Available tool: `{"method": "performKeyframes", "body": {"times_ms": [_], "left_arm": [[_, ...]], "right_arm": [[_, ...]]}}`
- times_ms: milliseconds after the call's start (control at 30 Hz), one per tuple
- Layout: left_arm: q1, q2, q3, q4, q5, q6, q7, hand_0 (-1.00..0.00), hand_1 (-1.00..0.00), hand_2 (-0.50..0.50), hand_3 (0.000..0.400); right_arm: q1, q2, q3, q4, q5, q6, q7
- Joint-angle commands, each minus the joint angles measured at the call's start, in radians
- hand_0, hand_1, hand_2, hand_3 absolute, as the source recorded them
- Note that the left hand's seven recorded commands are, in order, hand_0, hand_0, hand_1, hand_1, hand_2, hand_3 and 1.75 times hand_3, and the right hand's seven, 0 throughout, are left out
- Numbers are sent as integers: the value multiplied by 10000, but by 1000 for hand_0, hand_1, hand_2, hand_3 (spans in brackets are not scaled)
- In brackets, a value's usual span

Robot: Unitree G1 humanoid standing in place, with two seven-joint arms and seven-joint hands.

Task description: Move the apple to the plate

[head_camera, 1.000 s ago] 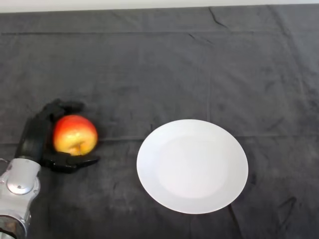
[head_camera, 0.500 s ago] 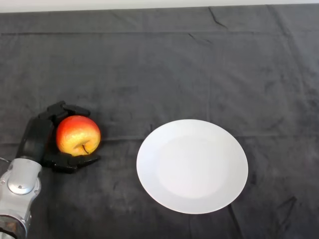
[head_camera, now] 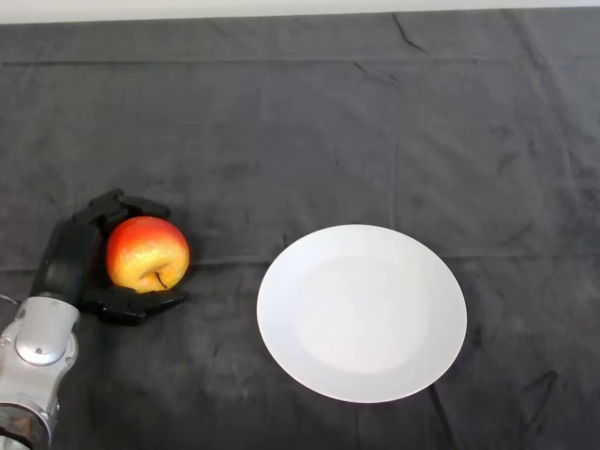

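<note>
The dark tabletop carries a white plate right of centre. Well left of it, the hand has its fingers curled round the apple. Best to lift clear of the cloth, carry right, and lower gently onto the plate's middle.

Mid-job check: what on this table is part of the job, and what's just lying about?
Part of the job:
apple, gripped by the left hand
plate, bare, right of the apple

Lying about:
nothing besides the dark cloth over the table
</note>
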Motion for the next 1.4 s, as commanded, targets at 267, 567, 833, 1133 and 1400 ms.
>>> {"method": "performKeyframes", "body": {"times_ms": [267, 567, 833, 1133, 1400], "left_arm": [[-90, -32, -478, -699, 196, 251, 188, -1000, -902, -49, 400], [177, -360, -626, -1932, 225, 79, 820, -1000, -949, -25, 400], [411, -668, -1005, -2978, 296, 139, 1223, -1000, -949, -25, 400], [556, -1026, -1907, -3850, 387, 467, 1633, -1000, -949, -25, 400], [625, -1161, -2929, -4191, 346, 625, 1970, -1000, -953, -24, 400]], "right_arm": [[-90, -205, -151, -53, 167, -48, 44], [-84, -198, -151, -66, 168, -50, 39], [-77, -189, -150, -85, 169, -53, 31], [-67, -178, -149, -109, 171, -56, 21], [-60, -171, -148, -128, 174, -57, 13]]}}
